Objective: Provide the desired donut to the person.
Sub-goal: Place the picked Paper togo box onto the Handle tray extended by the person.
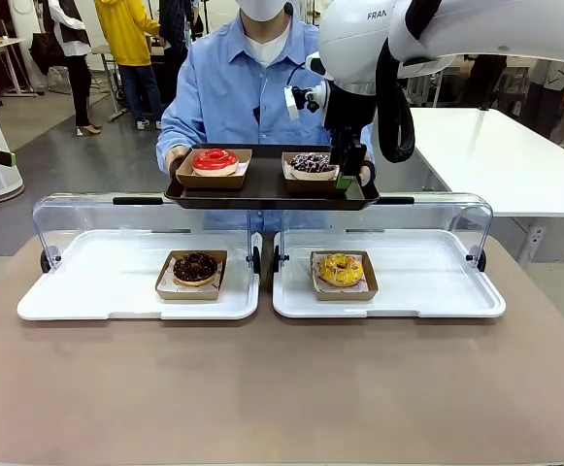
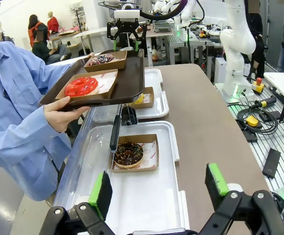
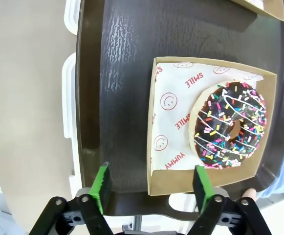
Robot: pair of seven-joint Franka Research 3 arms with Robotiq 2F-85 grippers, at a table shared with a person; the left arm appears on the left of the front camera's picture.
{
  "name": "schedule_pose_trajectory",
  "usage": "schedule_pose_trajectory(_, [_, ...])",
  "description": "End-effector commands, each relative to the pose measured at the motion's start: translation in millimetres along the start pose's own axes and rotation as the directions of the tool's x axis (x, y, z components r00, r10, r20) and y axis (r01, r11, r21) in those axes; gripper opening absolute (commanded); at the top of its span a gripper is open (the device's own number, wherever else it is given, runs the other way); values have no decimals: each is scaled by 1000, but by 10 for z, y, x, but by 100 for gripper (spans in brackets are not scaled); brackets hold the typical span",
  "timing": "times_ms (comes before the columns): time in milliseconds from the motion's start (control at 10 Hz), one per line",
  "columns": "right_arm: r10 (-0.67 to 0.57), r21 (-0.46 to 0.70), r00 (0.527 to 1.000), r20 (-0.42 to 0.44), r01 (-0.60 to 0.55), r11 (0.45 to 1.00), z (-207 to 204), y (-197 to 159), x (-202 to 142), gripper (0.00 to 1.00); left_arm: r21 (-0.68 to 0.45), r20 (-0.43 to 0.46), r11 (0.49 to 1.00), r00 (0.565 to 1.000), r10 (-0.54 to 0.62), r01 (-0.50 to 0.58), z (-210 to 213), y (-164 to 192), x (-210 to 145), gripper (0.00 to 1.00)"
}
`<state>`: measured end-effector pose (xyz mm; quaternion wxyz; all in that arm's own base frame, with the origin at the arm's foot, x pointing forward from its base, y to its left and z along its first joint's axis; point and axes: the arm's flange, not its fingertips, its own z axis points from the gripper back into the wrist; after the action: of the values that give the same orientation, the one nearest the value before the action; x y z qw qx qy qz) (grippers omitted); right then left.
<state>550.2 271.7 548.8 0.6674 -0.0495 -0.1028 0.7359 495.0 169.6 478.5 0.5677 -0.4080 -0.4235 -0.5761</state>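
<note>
A: What does the bench [image 1: 282, 388] carry?

B: It is a brown surface with two white trays [image 1: 116, 291] side by side, their clear lids [image 1: 146, 218] swung up at the far edge. The left tray holds a chocolate donut [image 1: 195, 268] in a cardboard box, the right tray a yellow donut [image 1: 341, 270]. Beyond it lie grey floor, white tables and people standing.

A: And the sprinkled donut?

B: The sprinkled donut [image 3: 231, 125] sits in its box on the dark serving tray [image 1: 267, 190] that the person [image 1: 243, 92] holds over the far edge, next to a red donut [image 1: 215, 160].

A: The grippers?

B: The right gripper [image 3: 151, 183] hangs over that tray, jaws spread at the near edge of the box, grasping nothing. The left gripper [image 2: 159, 188] stands spread wide above the left end of the bench, released.
</note>
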Motion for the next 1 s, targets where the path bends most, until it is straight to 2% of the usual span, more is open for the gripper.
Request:
schedule_pose_trajectory(0, [27, -8, 999, -21, -27, 1000, 14, -43, -24, 100, 21, 7, 1000, 1000, -2, 2, -5, -3, 9, 100])
schedule_pose_trajectory(500, [23, -14, 999, -26, -23, 1000, 157, -18, -10, 100, 21, 7, 1000, 1000, -2, 2, -5, -3, 9, 100])
schedule_pose_trajectory(700, [36, 18, 999, -12, -35, 999, 470, 124, 43, 100, 21, 7, 1000, 1000, -2, 2, -5, -3, 9, 100])
schedule_pose_trajectory(900, [53, 101, 998, -46, -48, 994, 872, 425, -87, 100, 21, 7, 1000, 1000, -2, 2, -5, -3, 9, 100])
